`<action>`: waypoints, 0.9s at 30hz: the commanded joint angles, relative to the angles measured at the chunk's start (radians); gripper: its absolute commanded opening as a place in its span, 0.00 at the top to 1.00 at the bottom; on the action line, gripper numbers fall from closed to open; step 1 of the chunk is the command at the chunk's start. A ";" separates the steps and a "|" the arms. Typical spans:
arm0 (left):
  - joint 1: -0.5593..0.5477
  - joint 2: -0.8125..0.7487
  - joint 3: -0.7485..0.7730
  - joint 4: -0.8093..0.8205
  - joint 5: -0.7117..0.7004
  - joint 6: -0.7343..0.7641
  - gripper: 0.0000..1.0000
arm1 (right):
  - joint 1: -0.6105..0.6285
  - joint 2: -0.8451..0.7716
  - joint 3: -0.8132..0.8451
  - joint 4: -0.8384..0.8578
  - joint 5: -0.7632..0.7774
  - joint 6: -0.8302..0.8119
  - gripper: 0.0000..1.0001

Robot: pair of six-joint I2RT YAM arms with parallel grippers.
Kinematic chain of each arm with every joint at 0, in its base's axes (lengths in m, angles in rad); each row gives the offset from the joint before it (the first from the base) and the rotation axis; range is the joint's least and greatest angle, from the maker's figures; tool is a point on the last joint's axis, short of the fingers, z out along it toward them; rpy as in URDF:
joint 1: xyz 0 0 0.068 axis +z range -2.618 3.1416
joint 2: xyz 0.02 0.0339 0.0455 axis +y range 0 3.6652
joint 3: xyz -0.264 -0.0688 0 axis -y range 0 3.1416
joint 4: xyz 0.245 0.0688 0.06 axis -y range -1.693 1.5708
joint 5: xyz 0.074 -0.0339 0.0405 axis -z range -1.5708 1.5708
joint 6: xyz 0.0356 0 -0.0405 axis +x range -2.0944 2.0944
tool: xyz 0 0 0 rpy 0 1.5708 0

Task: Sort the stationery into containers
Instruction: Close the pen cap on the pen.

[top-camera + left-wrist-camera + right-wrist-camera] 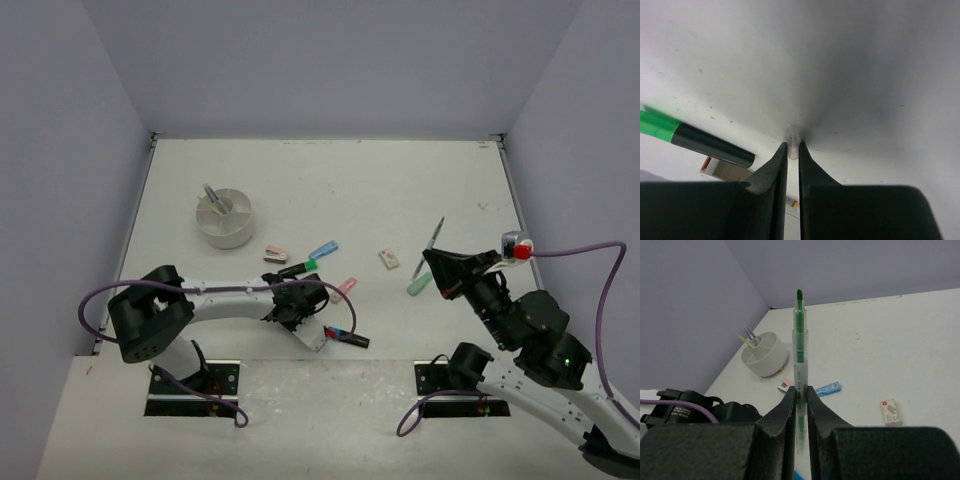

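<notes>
Right end effector (800, 390) is clamped on the green pen (799, 340), upright, well apart from the white cup (767, 365). Left end effector (793, 146) pinches a thin pen (792, 135) at the counter (865, 75). Carrying across, the arms may collide, or the long pen may pivot.

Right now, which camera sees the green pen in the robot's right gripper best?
The right wrist view: the green pen stands upright in the middle, clamped in the right gripper, tip clear. In the top view it is a thin sliver. The left wrist view misses it.
</notes>
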 commanded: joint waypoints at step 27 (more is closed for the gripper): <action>0.327 -0.133 0.559 0.280 0.630 -1.639 1.00 | -0.001 0.212 -0.073 0.107 -0.598 0.114 1.00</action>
